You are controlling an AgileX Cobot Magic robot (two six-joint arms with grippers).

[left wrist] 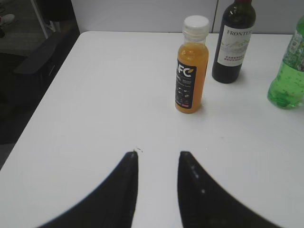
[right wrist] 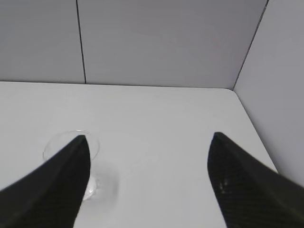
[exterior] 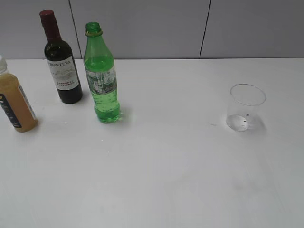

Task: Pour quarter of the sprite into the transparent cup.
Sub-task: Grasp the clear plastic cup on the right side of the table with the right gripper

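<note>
The sprite (exterior: 101, 76), a tall green bottle without a cap, stands upright at the back left of the white table; its lower body also shows at the right edge of the left wrist view (left wrist: 288, 76). The transparent cup (exterior: 245, 107) stands empty on the right; in the right wrist view (right wrist: 64, 145) it is partly behind the left finger. My left gripper (left wrist: 158, 154) is open and empty above the table, short of the bottles. My right gripper (right wrist: 149, 137) is wide open and empty, with the cup to its left. Neither gripper shows in the exterior view.
A dark wine bottle (exterior: 61, 61) stands just left of the sprite, and an orange juice bottle with a white cap (exterior: 14, 97) stands at the left edge. In the left wrist view the juice bottle (left wrist: 192, 66) is nearest. Grey panel walls bound the table's back and right.
</note>
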